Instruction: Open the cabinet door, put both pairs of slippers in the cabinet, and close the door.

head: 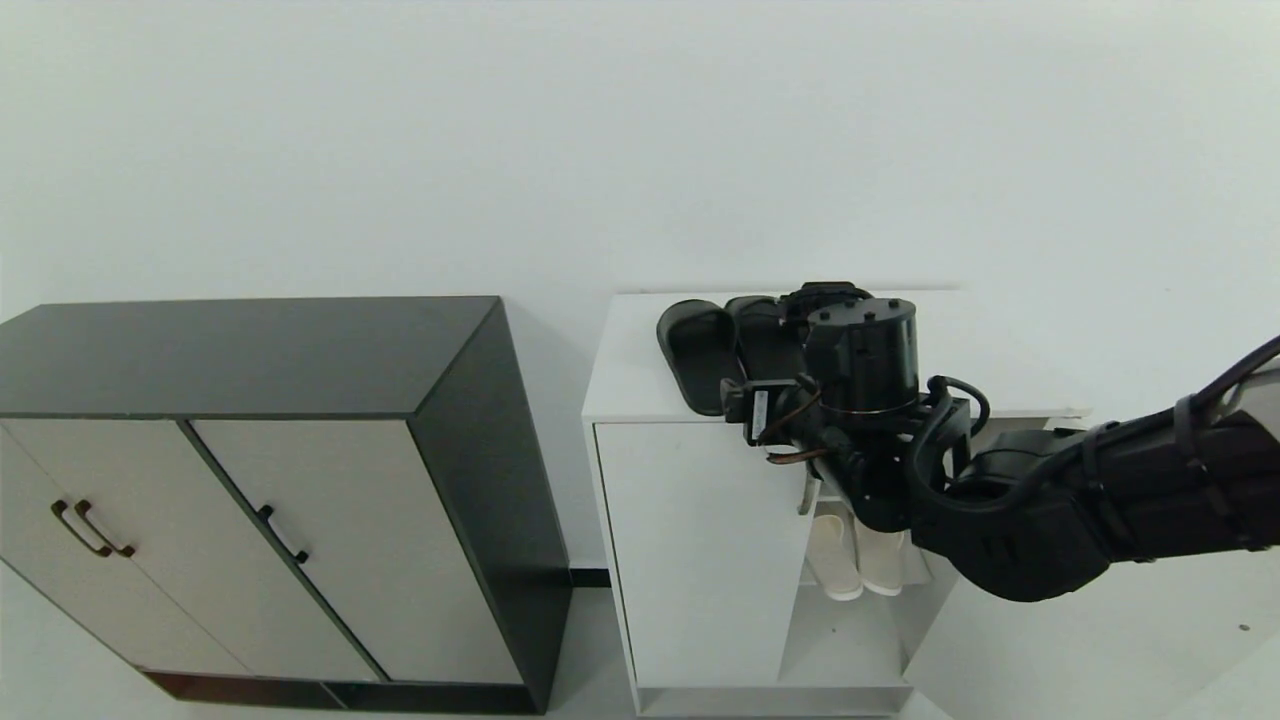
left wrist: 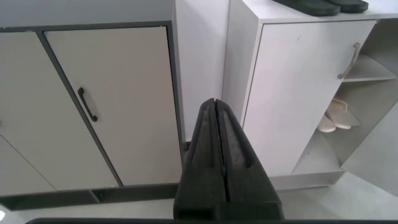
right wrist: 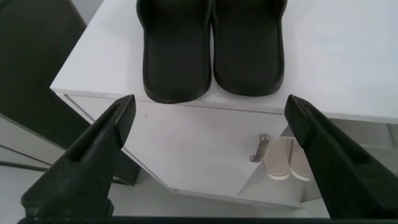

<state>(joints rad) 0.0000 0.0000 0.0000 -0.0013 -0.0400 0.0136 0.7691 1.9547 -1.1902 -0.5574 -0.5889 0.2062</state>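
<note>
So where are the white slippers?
Head view: the white slippers stand inside the open right half of the white cabinet, below the black slippers on top.

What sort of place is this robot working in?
Likely a home entryway, or a mock-up: a white cabinet, door open, holds a pair of white slippers; a pair of black rubber slippers lies on top; a black cabinet with grey doors stands beside it.

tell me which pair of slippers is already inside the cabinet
The white pair, lying inside the open white cabinet. The black pair sits on the cabinet's top instead.
</note>
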